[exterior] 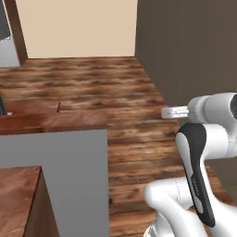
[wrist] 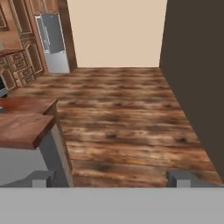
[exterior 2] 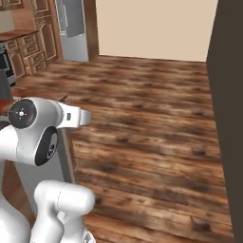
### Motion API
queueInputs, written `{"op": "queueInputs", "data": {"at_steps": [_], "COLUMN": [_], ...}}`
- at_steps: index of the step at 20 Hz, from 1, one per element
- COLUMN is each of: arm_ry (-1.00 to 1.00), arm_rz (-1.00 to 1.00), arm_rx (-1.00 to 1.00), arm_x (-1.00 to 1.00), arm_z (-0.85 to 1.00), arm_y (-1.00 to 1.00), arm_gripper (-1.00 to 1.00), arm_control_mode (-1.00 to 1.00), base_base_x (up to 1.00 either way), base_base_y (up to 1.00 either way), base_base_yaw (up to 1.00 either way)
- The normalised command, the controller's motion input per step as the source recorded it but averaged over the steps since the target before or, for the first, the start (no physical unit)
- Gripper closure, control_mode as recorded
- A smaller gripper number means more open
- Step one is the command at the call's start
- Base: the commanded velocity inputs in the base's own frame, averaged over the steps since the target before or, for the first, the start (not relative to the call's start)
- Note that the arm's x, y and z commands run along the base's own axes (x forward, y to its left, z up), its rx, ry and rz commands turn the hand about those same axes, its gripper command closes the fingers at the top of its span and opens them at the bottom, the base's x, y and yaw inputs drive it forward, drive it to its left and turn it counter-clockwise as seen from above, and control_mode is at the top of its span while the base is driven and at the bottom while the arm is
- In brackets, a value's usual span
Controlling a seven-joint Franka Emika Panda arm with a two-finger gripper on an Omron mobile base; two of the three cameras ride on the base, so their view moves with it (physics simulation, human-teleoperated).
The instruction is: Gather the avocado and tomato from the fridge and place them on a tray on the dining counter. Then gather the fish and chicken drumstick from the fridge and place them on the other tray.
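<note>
far across the floor, fridge [wrist: 53, 43] partly cut off

The tall grey fridge with the bar handle [wrist: 52, 41] stood at the far left, past the long wood-plank floor [wrist: 122, 113]. Carved brown wooden cabinets [wrist: 22, 65] sat just left of it. The glossy reddish-brown dining counter [wrist: 24, 122] was near left, and a dark plain wall [wrist: 197, 78] ran down the right.

White arm folded at elbow, pincer [wrist: 112, 178] level, fingertips spread wide, holding nothing
</note>
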Motion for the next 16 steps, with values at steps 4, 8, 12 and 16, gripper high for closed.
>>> {"op": "queueInputs", "data": {"at_steps": [4,8,12,16], "arm_ry": [0.0,0.0,0.0,0.0], "arm_rz": [0.0,0.0,0.0,0.0], "arm_rx": [0.0,0.0,0.0,0.0], "arm_x": [0.0,0.0,0.0,0.0], "arm_z": [0.0,0.0,0.0,0.0], "arm_y": [0.0,0.0,0.0,0.0], "arm_gripper": [-1.0,-1.0,-1.0,-1.0], "arm_control_mode": [1.0,1.0,1.0,1.0], "base_base_x": [1.0,1.0,1.0,1.0], "base_base_y": [-0.25,-0.76,-0.84,-0.79], "base_base_yaw": [0.35,0.23,0.2,0.2]}}
